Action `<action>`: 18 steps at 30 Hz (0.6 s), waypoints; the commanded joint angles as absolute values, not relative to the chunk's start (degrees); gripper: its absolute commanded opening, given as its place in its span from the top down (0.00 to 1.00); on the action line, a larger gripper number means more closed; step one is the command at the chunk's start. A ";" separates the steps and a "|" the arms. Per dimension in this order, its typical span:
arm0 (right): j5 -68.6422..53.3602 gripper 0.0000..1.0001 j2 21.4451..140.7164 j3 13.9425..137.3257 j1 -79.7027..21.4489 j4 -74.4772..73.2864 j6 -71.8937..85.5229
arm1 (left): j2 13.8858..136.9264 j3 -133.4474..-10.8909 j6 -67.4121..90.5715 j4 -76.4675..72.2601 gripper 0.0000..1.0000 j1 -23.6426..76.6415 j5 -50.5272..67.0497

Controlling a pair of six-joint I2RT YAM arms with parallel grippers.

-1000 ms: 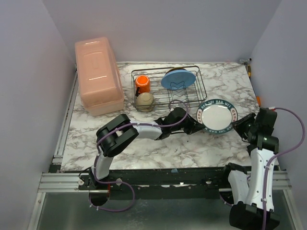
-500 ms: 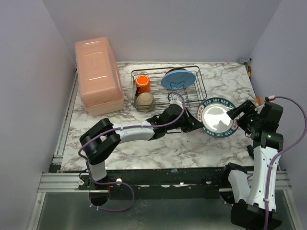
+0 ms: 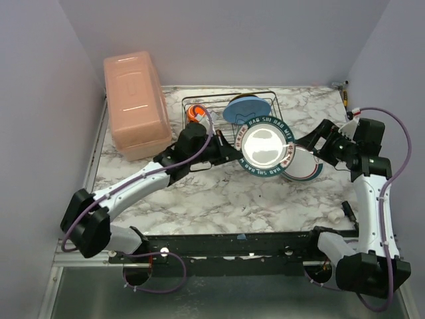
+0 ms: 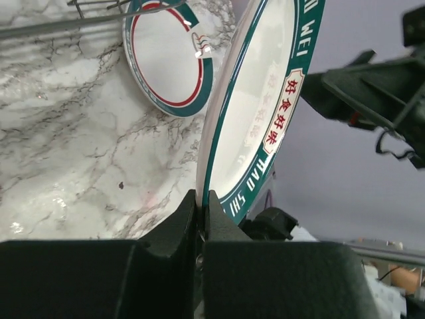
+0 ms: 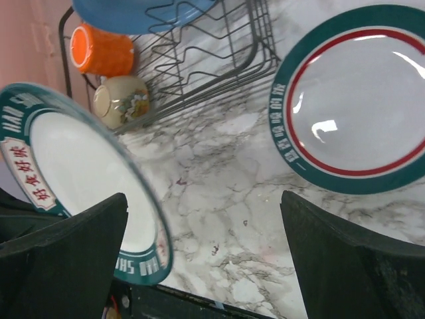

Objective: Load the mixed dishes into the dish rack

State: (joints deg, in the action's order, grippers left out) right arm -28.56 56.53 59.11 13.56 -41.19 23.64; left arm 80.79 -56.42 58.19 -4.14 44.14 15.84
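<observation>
1. Currently your left gripper [image 4: 202, 203] is pinching the left edge of the white plate with dark teal patterned rim [image 3: 266, 147]. The jaws are clamping almost fully together on the thin rim and gripping nothing else.
2. You're holding that plate clear of the marble table [image 3: 219, 199]. It's tilting slightly, facing the top camera, just in front of the dish rack [image 3: 226, 129] at its front-right corner.
3. The plate is showing a glossy white centre and a wide dark teal band. White lettering is running round the band, with red characters on pale patches.
4. Your right gripper [image 3: 324, 141] is hanging just right of the held plate with its jaws spread wide, gripping nothing. Bare marble is showing between its fingers [image 5: 60, 259].
5. A second teal-rimmed plate [image 3: 304, 165] is lying flat on the table, partly under the held one. It's showing a red ring inside its teal band.
6. The black wire rack is carrying the larger light-blue plate [image 3: 247, 108] at the back and the orange mug [image 3: 194, 113] at the left. The small white bowl [image 5: 119, 100], cream with a flower print, is sitting just beside the mug.
7. A pink lidded box [image 3: 135, 103] is sitting left of the rack.
</observation>
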 commanded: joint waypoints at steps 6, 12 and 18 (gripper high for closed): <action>-36.96 0.00 58.95 57.16 -2.77 -28.49 29.56 | 64.62 -58.09 33.43 11.23 1.00 33.82 29.22; -36.23 0.00 60.75 53.39 -13.79 -15.34 38.01 | 60.57 -57.46 29.67 14.07 1.00 29.00 33.67; -39.55 0.17 62.54 52.75 -18.63 -8.18 39.96 | 59.39 -55.86 27.93 14.77 1.00 28.74 33.51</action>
State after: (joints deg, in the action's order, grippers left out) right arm -36.67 62.24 53.76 -16.08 -16.67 37.12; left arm 60.90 -56.01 31.64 13.96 29.06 30.41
